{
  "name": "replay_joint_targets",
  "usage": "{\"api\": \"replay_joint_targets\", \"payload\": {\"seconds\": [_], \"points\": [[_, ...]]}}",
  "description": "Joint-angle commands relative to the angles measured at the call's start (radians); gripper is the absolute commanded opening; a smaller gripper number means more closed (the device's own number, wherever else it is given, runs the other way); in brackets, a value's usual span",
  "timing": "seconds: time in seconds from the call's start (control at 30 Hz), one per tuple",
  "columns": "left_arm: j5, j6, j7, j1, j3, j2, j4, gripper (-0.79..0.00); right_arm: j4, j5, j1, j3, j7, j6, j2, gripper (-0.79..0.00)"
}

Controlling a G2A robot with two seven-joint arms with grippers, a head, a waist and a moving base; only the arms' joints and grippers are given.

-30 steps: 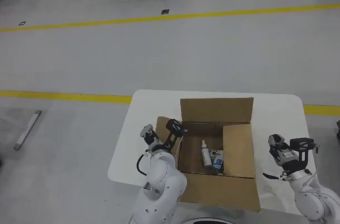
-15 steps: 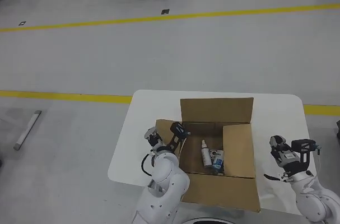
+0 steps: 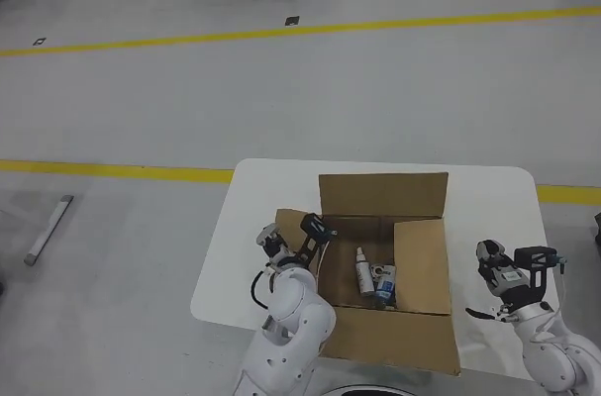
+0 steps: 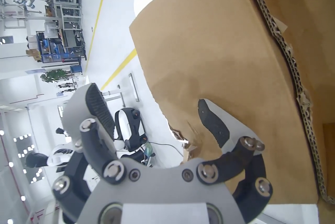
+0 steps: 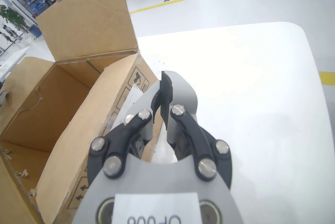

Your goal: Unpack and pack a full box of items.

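Notably, left tool [image 3: 294, 234] is spread wide, the torn flap [image 4: 209, 39] of the box [image 3: 383, 194] between its fingers. Right tool [image 5: 164, 84] is clenched on nothing over the surface [image 3: 488, 198], just beside the box. Bottle [image 3: 362, 269] and packet [image 3: 383, 282] lie on the box floor. Risk: clamping that ragged flap likely rips it further, or drags the box sideways.

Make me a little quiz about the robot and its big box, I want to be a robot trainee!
1. True or false: the jaws of the right gripper stand wide open.
2. What lies inside the box? A: a white bottle. B: a banana. C: a shoe.
3. Fill in the gap: the left gripper, with its jaws open, sits at a cardboard ____ of the box.

Key: 1 false, they are shut with nothing between them. 2 A. 3 flap.
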State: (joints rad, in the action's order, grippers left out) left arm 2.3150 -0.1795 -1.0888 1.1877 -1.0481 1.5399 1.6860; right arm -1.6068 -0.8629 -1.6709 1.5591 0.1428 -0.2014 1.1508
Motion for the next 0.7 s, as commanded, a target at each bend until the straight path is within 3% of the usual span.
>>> {"api": "replay_joint_targets", "payload": {"seconds": [0.0,0.3,0.67], "points": [[-0.005,-0.006,-0.001,0.003,-0.012,0.0,0.008,0.0,0.001,-0.001,0.001,0.001,-0.001,-0.001,0.001,-0.785],[-0.134,0.029,0.06,0.025,-0.063,0.008,0.018,0.0,0.005,0.005,0.005,0.002,-0.012,-0.004,0.005,-0.785],[-0.165,0.056,0.062,0.033,-0.107,0.012,0.0,0.0,0.006,0.0,0.006,0.001,-0.019,-0.005,0.01,-0.785]]}}
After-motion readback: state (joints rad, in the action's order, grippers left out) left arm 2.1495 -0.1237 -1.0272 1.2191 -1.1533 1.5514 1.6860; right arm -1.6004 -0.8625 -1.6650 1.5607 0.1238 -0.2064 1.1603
